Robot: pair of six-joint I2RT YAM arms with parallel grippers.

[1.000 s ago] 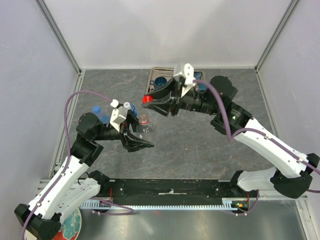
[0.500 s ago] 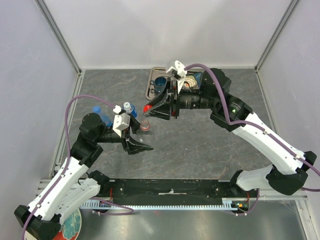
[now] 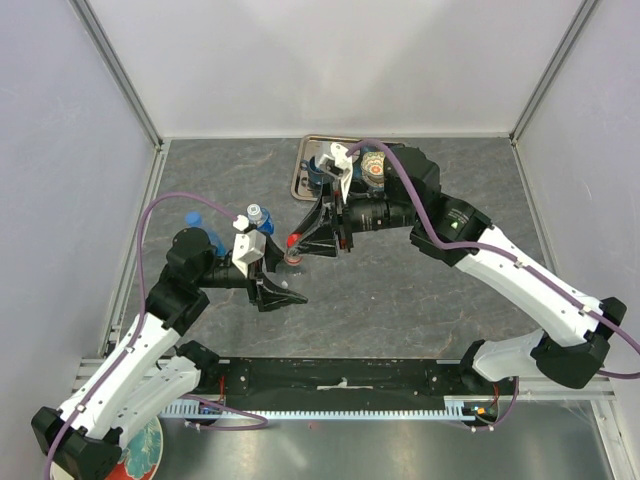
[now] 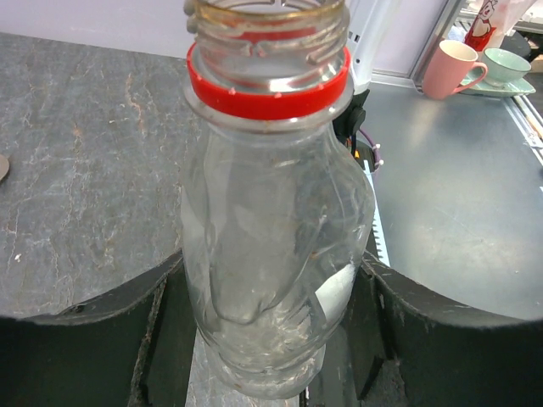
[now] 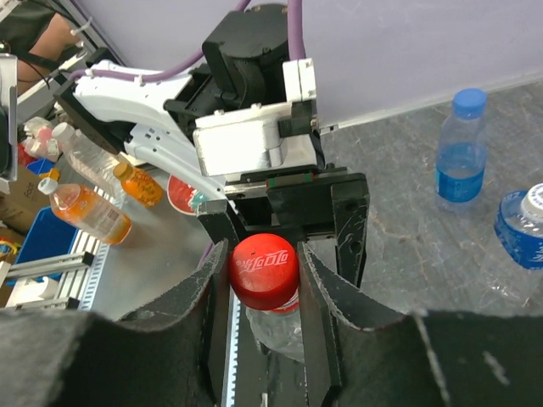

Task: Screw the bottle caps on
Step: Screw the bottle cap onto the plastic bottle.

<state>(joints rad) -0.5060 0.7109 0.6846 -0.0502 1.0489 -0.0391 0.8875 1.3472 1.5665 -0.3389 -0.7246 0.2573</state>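
A clear bottle (image 4: 271,229) with a red neck ring is held upright above the table, and my left gripper (image 4: 271,356) is shut on its lower body, one jaw against each side. Its threaded mouth is uncovered in the left wrist view. My right gripper (image 5: 263,271) is shut on the red cap (image 5: 263,270), which sits straight over that bottle (image 5: 276,326). I cannot tell whether the cap touches the mouth. From above, the red cap (image 3: 292,241) and right gripper (image 3: 298,242) sit at the bottle (image 3: 291,257), with the left gripper (image 3: 285,272) just below.
A blue-capped bottle (image 3: 203,230) and a white-capped bottle (image 3: 258,215) stand left of the held one; they are also the blue-capped bottle (image 5: 461,153) and white-capped bottle (image 5: 526,229). A metal tray (image 3: 303,160) at the back holds a dark blue cup (image 3: 320,168).
My right gripper has carried the red cap forward and down from near the tray to just over the bottle's mouth. The left gripper and its bottle have moved slightly down.
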